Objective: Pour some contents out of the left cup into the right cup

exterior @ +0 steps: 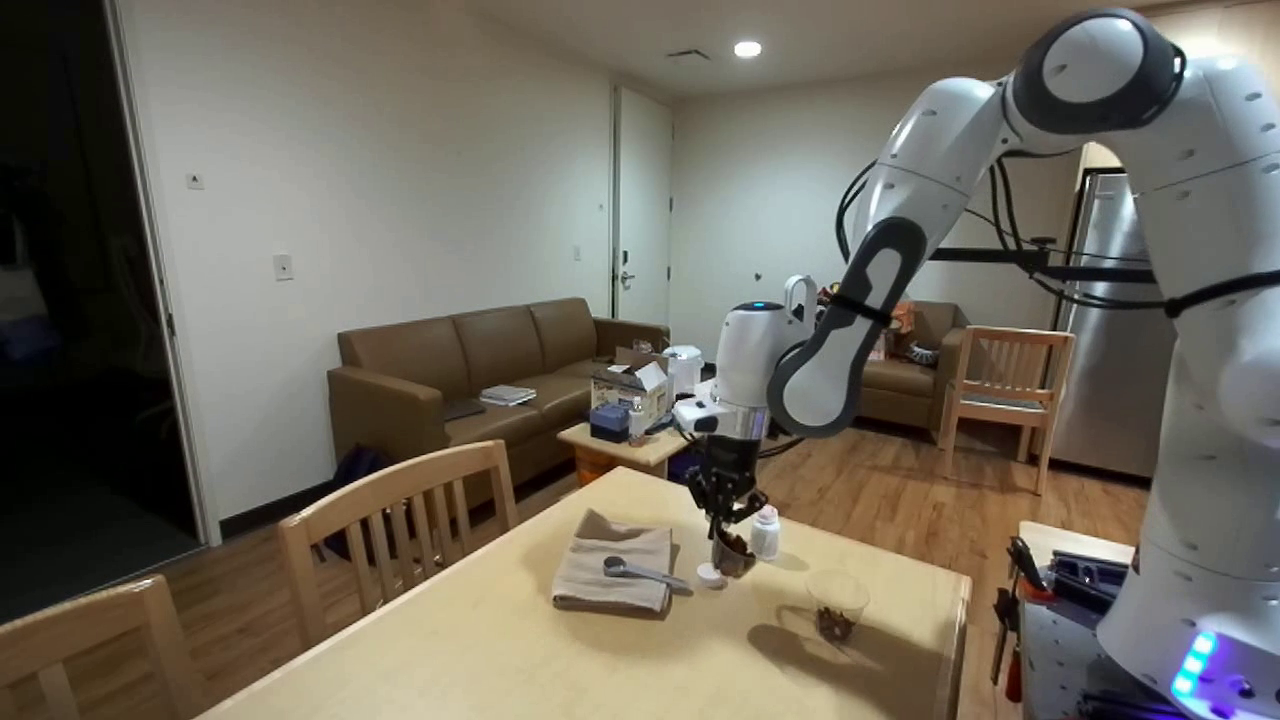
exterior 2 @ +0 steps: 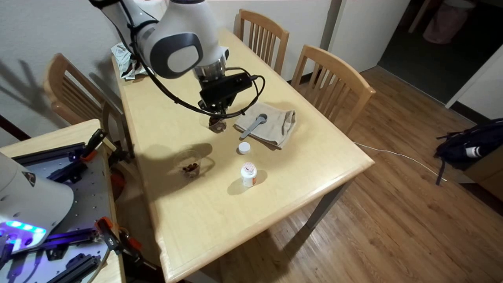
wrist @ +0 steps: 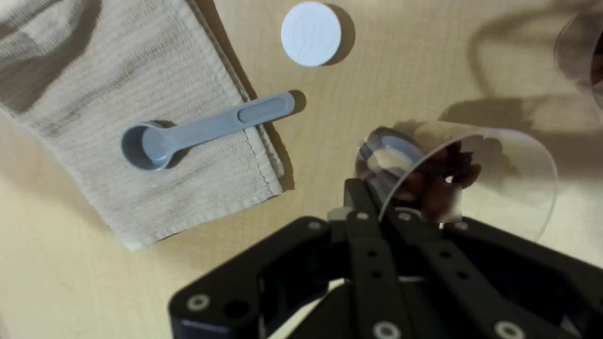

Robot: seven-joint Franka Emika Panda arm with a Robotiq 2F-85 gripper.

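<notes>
The left cup is a small clear cup with dark brown pieces inside; it shows in both exterior views (exterior: 735, 560) (exterior 2: 217, 125) and in the wrist view (wrist: 513, 188). My gripper (exterior: 718, 525) is shut on the wall of the left cup, as the wrist view shows its fingers (wrist: 372, 202) pinching the rim. The cup appears held above the table; its exact tilt is hard to tell. The right cup, clear with dark pieces at its bottom, stands upright on the table in both exterior views (exterior: 838, 610) (exterior 2: 189, 167). Part of it shows at the wrist view's right edge (wrist: 577, 56).
A folded beige towel (exterior: 610, 570) with a grey scoop (wrist: 207, 129) on it lies beside the held cup. A white cap (exterior 2: 244, 147) and a white bottle (exterior 2: 248, 175) stand nearby. Wooden chairs (exterior 2: 334, 82) line a table side. A bag (exterior 2: 127, 61) lies at a table end.
</notes>
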